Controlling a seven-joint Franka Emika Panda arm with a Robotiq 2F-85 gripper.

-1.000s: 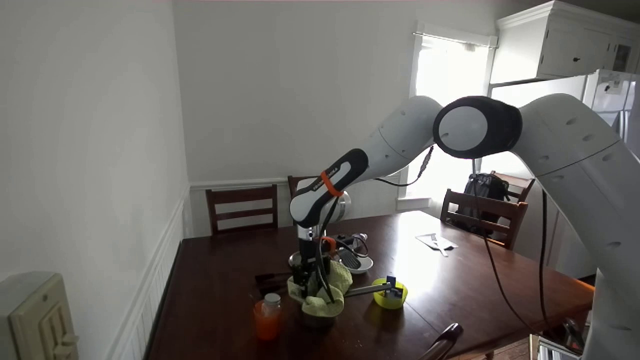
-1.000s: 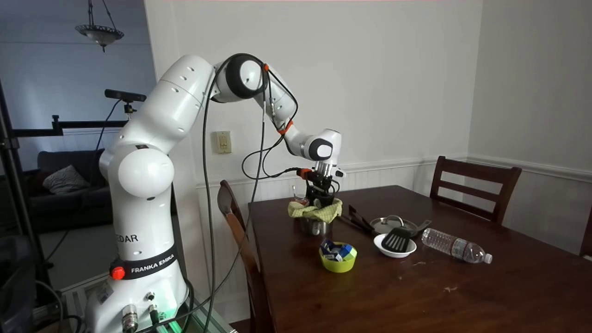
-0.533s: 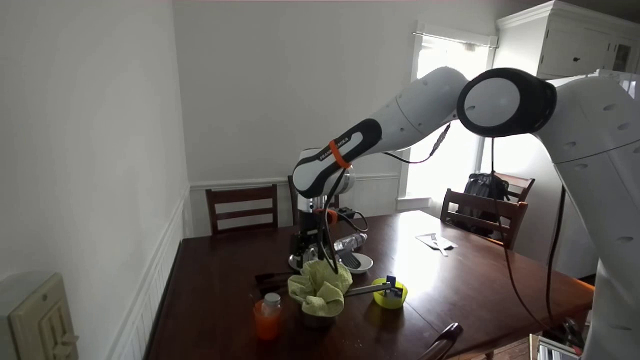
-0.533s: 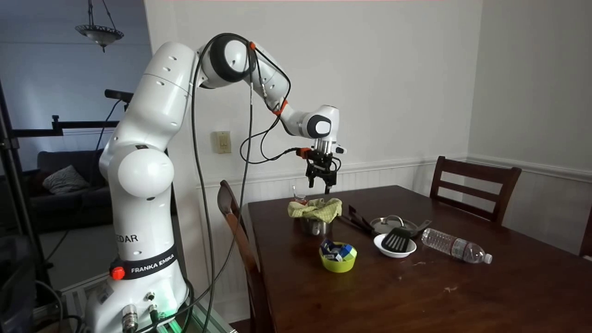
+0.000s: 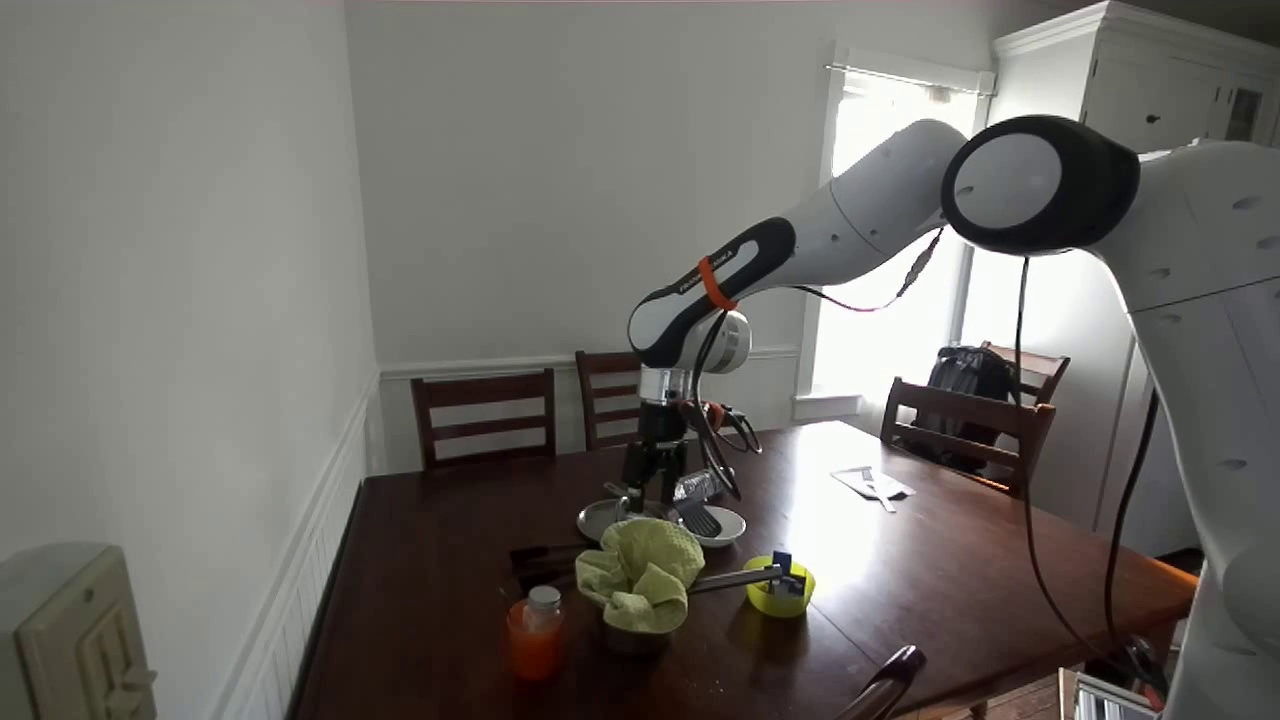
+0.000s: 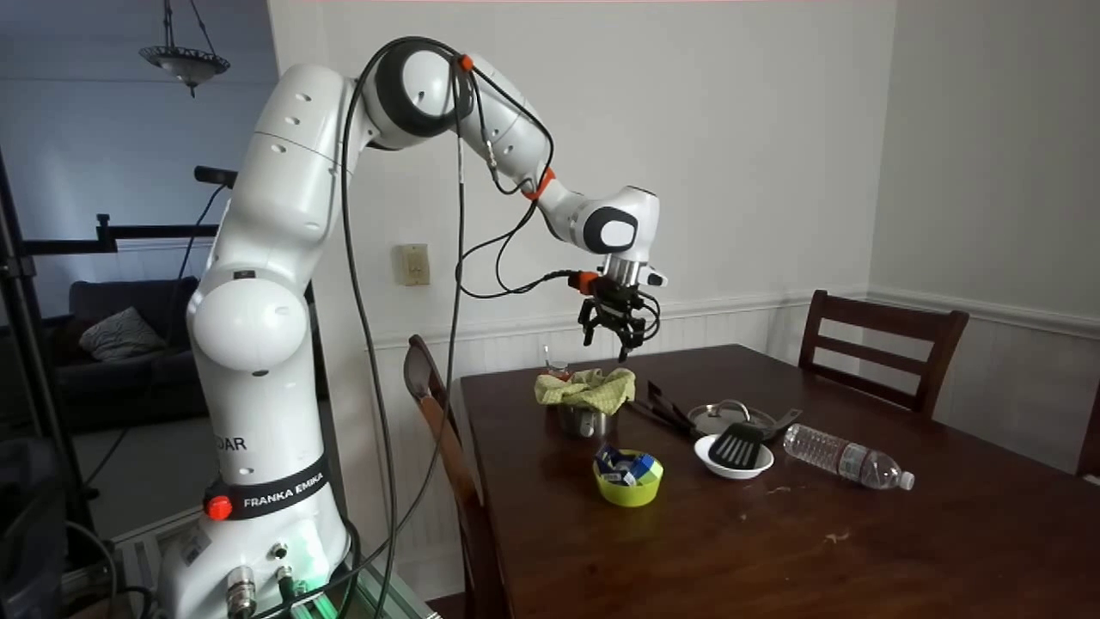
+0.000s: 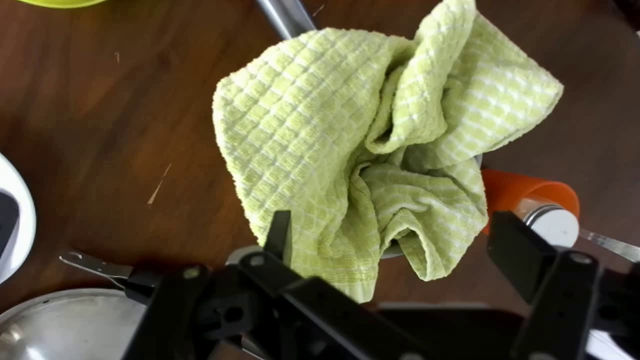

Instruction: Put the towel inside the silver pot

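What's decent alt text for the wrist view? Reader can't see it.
A crumpled yellow-green checked towel drapes over a silver pot, mostly hidden except its handle. The open gripper, holding nothing, shows along the bottom edge. An orange cup is at right and a metal lid at lower left, on the dark wooden table.

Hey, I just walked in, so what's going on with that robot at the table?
A robot arm is being used to put a green towel into a silver pot. The towel lies bunched over the pot's opening, with parts spilling outside. The gripper hangs clear of it, open and holding nothing. How deep the towel goes inside is hidden.
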